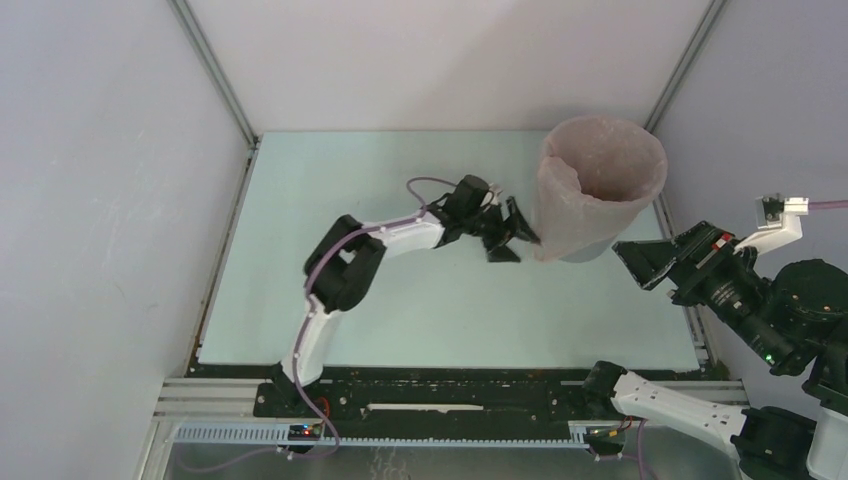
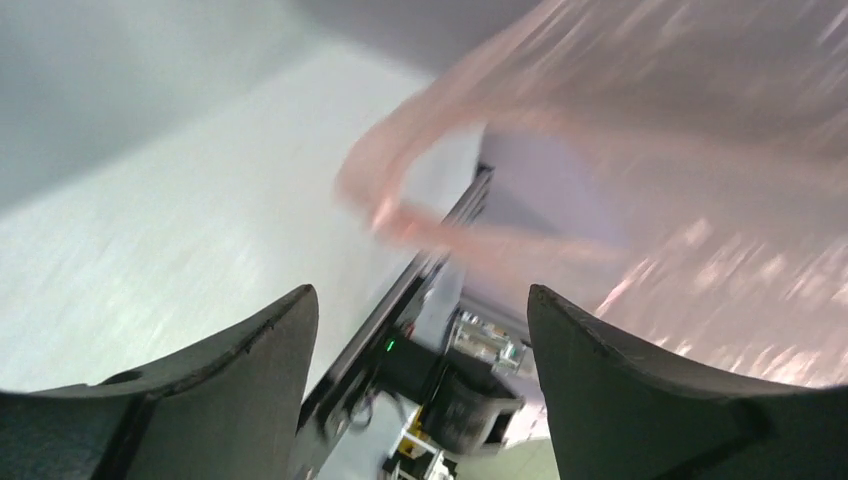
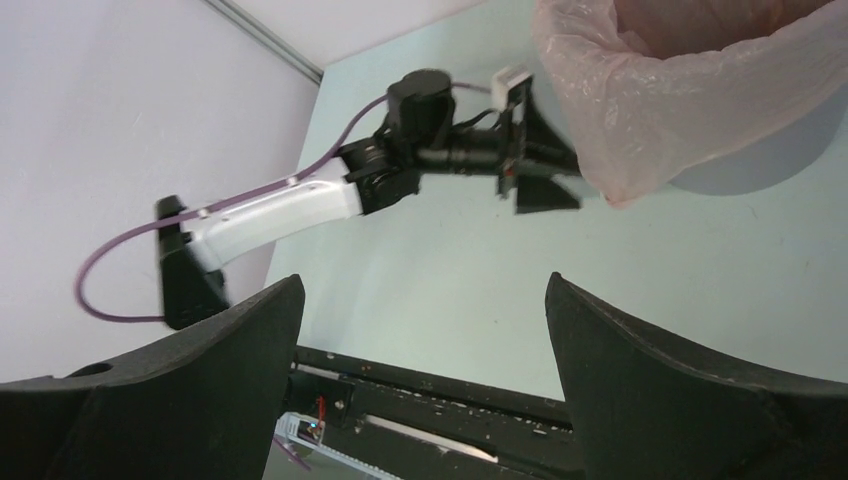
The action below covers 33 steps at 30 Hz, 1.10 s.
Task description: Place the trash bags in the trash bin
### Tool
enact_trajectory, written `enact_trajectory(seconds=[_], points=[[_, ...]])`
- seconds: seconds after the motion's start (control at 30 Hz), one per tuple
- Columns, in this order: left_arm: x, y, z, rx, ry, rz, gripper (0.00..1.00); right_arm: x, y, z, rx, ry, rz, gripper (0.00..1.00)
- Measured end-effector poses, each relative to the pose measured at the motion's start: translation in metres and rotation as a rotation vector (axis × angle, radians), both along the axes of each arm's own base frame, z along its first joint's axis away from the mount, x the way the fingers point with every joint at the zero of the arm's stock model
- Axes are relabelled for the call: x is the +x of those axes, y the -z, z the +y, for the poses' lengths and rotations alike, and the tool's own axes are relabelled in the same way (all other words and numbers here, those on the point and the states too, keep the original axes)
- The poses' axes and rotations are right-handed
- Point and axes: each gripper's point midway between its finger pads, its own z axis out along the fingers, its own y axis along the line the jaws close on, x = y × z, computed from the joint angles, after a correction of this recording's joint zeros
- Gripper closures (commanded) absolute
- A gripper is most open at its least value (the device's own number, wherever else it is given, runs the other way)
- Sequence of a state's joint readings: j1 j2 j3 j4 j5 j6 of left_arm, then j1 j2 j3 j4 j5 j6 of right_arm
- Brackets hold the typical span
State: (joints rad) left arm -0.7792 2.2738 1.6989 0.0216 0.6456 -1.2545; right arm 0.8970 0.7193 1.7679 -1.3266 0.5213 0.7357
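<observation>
The light-grey round trash bin [image 1: 592, 246] stands at the back right of the table. The pale-pink film trash bag [image 1: 585, 195] lines it, its edge folded over the rim and hanging down the outside. My left gripper [image 1: 515, 238] is open and empty, right at the bag's hanging left edge. In the left wrist view the blurred pink film [image 2: 700, 150] fills the upper right, above the open gripper [image 2: 420, 340]. My right gripper [image 1: 645, 265] is open and empty, just right of the bin. Its wrist view [image 3: 425, 300] shows the bag [image 3: 680, 90] and bin wall [image 3: 770, 160].
White enclosure walls with metal corner posts [image 1: 215, 70] surround the pale-green table [image 1: 400, 310]. A black rail [image 1: 450, 385] runs along the near edge. The left arm [image 3: 280, 210] with its purple cable stretches across the table's middle.
</observation>
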Motion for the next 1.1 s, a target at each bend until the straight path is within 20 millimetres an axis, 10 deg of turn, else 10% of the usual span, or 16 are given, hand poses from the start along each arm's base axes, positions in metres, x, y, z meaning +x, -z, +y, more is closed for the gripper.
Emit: enact_trajectory(seconds=[0.2, 0.4, 0.6, 0.77, 0.93, 1.1], points=[[-0.041, -0.022, 0.113, 0.145, -0.068, -0.062, 0.14, 0.008, -0.011, 0.014, -0.04, -0.056, -0.083, 0.0], [-0.055, -0.179, 0.23, 0.126, -0.28, -0.523, 0.07, 0.024, -0.037, 0.042, -0.051, -0.123, -0.216, 0.0], [-0.12, -0.355, 0.328, 0.053, -0.559, -1.001, 0.0, 0.048, -0.069, 0.063, -0.054, -0.105, -0.315, 0.0], [-0.187, -0.445, 0.41, -0.032, -0.822, -1.237, 0.0, 0.058, -0.079, 0.072, -0.075, -0.098, -0.349, 0.0], [-0.232, -0.489, 0.465, -0.072, -0.993, -1.358, 0.0, 0.062, -0.089, 0.07, -0.068, -0.072, -0.357, 0.0], [-0.238, -0.492, 0.479, -0.03, -1.033, -1.382, 0.0, 0.063, -0.091, 0.066, -0.056, -0.045, -0.349, 0.01]])
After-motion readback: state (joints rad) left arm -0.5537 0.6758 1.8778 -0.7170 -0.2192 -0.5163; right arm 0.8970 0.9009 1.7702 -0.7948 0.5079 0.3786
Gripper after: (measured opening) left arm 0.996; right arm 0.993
